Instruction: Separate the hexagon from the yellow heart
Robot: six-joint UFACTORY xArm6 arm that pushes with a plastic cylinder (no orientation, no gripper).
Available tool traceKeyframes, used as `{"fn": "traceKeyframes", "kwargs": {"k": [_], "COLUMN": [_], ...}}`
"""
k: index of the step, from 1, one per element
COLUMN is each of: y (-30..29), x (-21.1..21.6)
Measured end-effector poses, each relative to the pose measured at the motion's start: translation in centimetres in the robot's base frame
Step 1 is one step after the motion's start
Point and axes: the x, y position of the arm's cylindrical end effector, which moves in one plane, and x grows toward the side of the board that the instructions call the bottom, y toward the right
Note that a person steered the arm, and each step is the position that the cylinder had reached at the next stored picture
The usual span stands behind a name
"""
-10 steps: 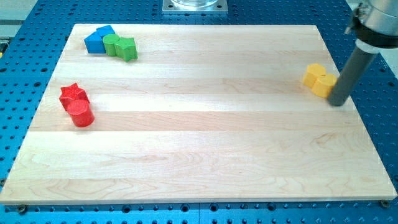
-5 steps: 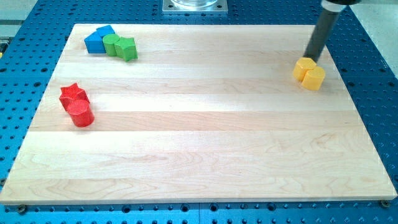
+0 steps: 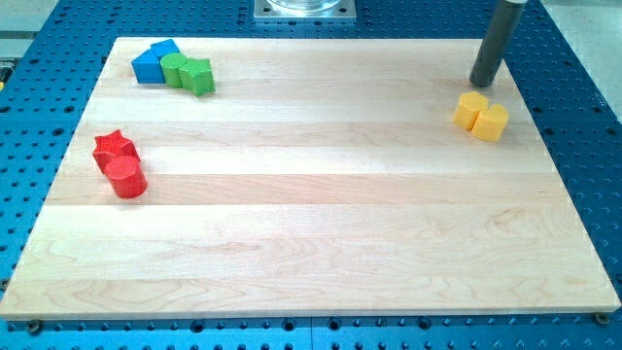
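Observation:
Two yellow blocks sit touching near the view's right edge of the wooden board. The left one looks like the hexagon and the right one like the heart, though the shapes are hard to make out. My tip rests on the board just above the pair, toward the view's top, with a small gap to the left yellow block. The dark rod rises from it out of the view's top.
A blue block, a green round block and a green star cluster at the top left. A red star and a red cylinder touch at the left.
My tip went from the right side of the yellow pair around to above it. The two yellow blocks slid a little to the view's left and up, still touching.

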Motion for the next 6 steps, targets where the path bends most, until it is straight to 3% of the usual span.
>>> {"fn": "traceKeyframes", "kwargs": {"k": [1,4,5,6], "y": [-2.3,-7.0,-4.7,-1.3], "x": [4.2,8.4,5.4,-0.8]}}
